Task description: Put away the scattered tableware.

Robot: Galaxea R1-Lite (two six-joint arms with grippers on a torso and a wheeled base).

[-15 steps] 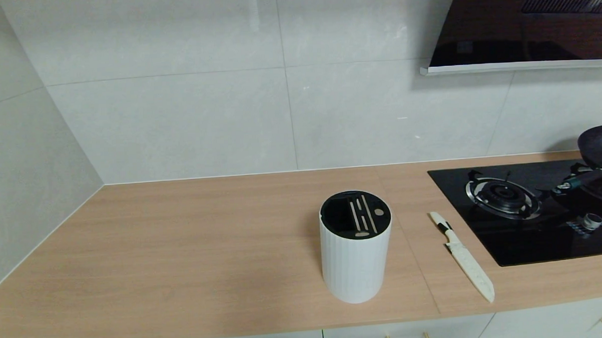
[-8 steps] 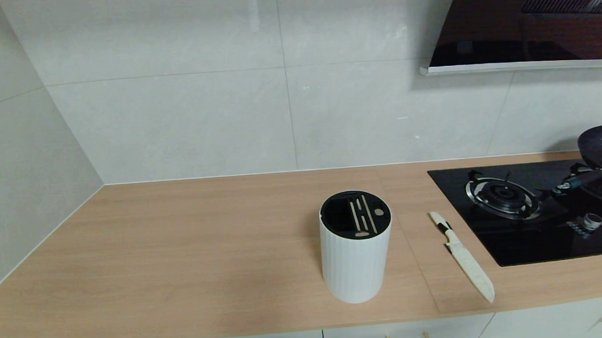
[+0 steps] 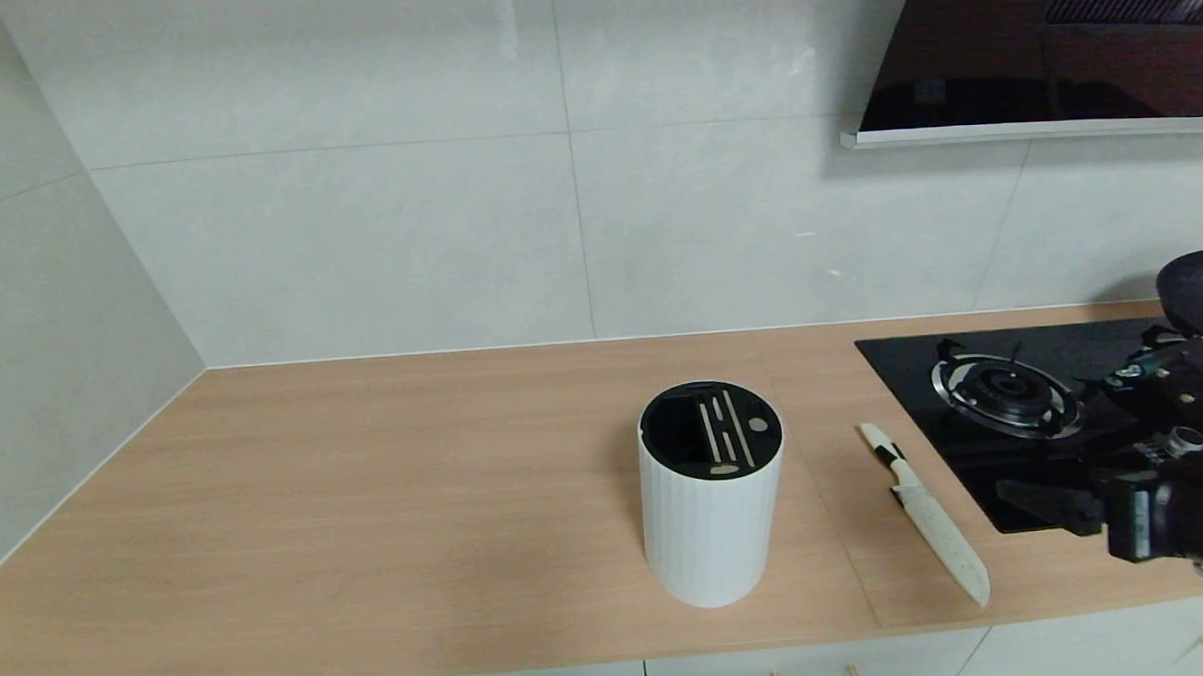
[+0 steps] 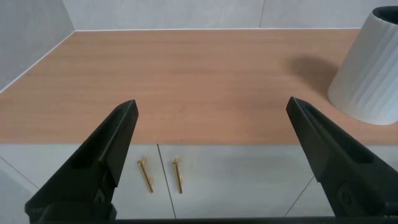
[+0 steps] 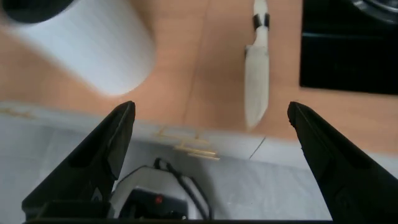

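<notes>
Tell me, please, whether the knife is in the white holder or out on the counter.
Out: the knife lies flat on the counter, apart from the upright holder.

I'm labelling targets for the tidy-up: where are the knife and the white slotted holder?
knife (image 3: pixel 926 519): head view, on the pale blade, near the knife's middle.
white holder (image 3: pixel 710 534): head view, on its ribbed side wall.

Grey tiled wall (image 3: pixel 356 186) — wooden counter (image 3: pixel 367 506).
</notes>
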